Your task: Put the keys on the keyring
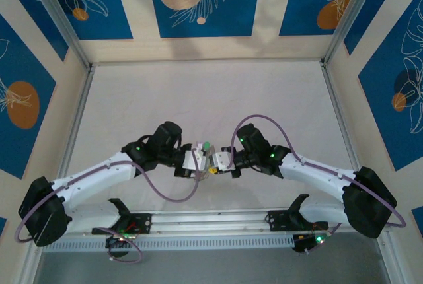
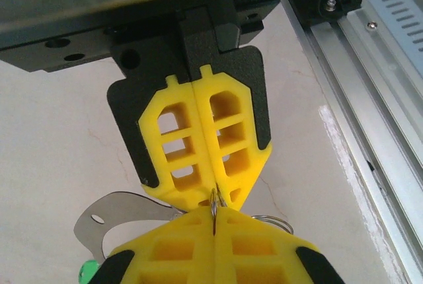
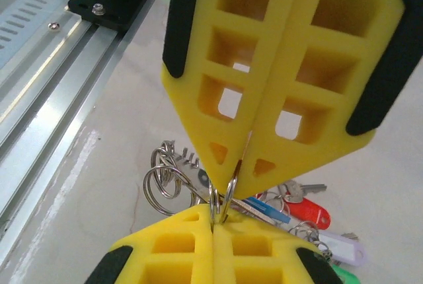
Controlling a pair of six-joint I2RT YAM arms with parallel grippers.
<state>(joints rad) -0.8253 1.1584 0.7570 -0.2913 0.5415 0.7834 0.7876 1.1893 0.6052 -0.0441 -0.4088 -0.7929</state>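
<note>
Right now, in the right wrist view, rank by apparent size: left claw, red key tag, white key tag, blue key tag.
1. left claw, largest, but nearest the camera.
2. red key tag and white key tag: alike, unranked.
3. blue key tag, a thin sliver.

Your top camera sits above and behind the arm bases, well away, looking down and forward over the whole table point(image 1: 198, 86). Each wrist camera looks along its own fingers from very close. The left one faces right, onto the right gripper point(image 2: 213, 193), with the near rail point(image 2: 370, 99) at its right side. The right one faces left, onto the left gripper point(image 3: 234, 177). All three views share the near, central spot where both tips meet on the keyring point(image 3: 230, 195).
</note>
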